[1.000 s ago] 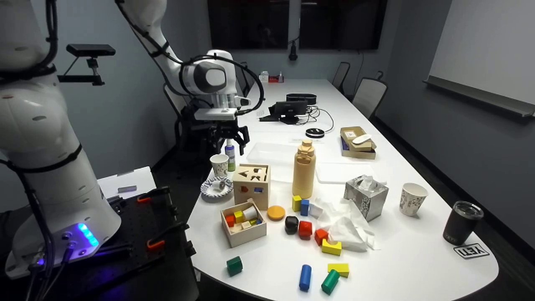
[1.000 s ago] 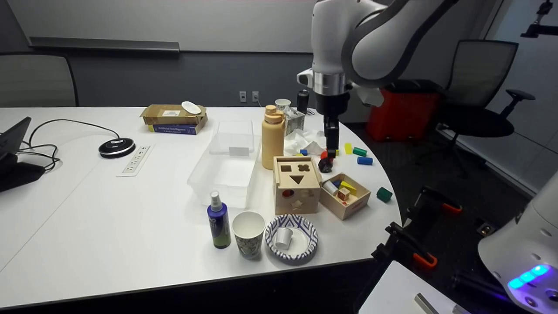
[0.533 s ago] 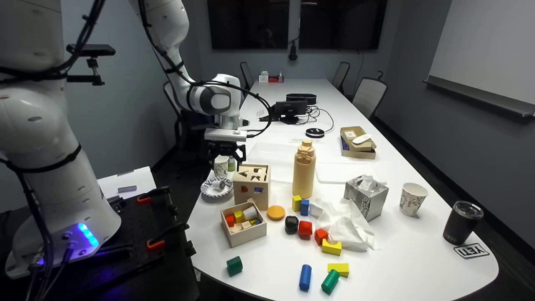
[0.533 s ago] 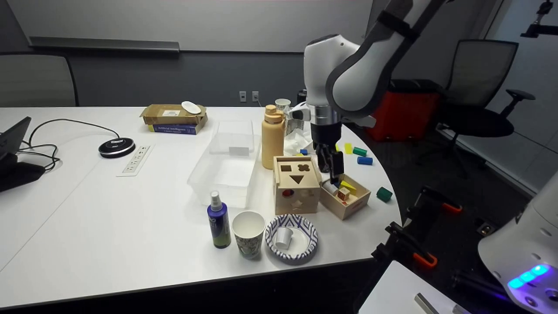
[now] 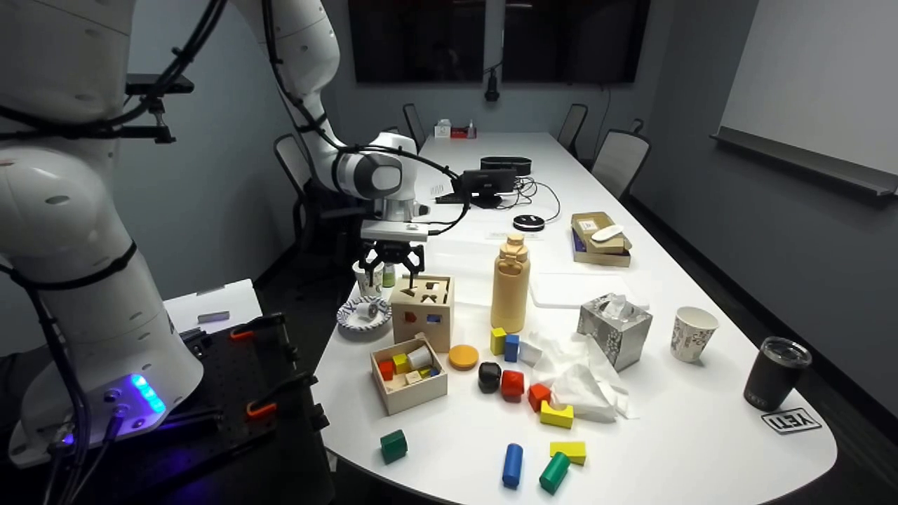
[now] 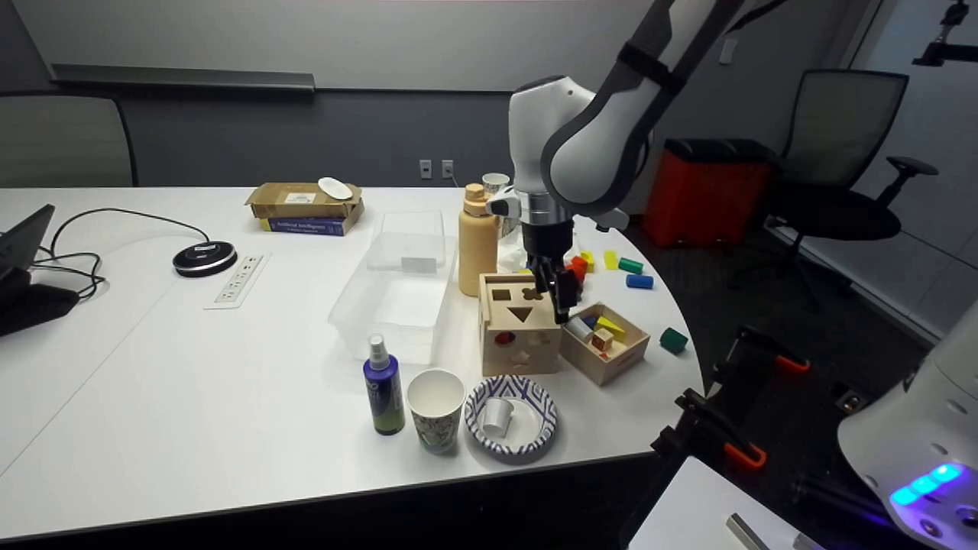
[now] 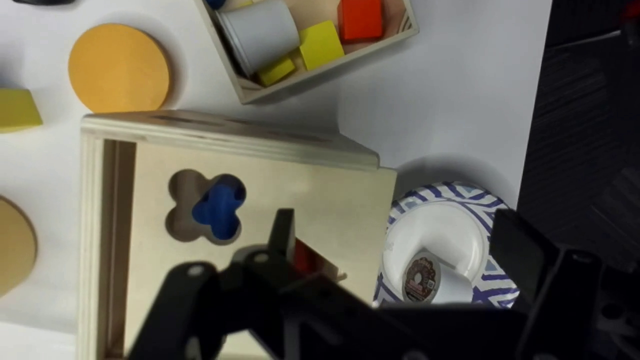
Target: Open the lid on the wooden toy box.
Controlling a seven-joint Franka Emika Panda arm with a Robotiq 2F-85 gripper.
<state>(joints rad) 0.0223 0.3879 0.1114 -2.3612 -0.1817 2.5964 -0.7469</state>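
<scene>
The wooden toy box (image 5: 410,337) is a light-tan cube with cut-out holes. It stands upright on the table in both exterior views (image 6: 498,363). Its lid (image 5: 421,290) lies flat on top, shut, with several dark holes; in the wrist view the lid (image 7: 330,200) fills the middle left, with blue and red blocks showing through holes. My gripper (image 5: 391,280) is open and empty, low at the lid's edge. In the wrist view the gripper (image 7: 395,217) has one finger over the lid by a hole and the other beyond the box's edge, over the plate. I cannot tell whether it touches.
A patterned paper plate (image 6: 547,416) with a small pod, a paper cup (image 6: 437,409) and a spray bottle (image 6: 383,393) stand close to the box. A low wooden tray (image 5: 410,400) of blocks sits beside it. A tan bottle (image 5: 511,298) and a clear bin (image 6: 344,321) are near.
My gripper has come mostly straight down, to the lid's edge. It stays open. The box and lid have not moved.
</scene>
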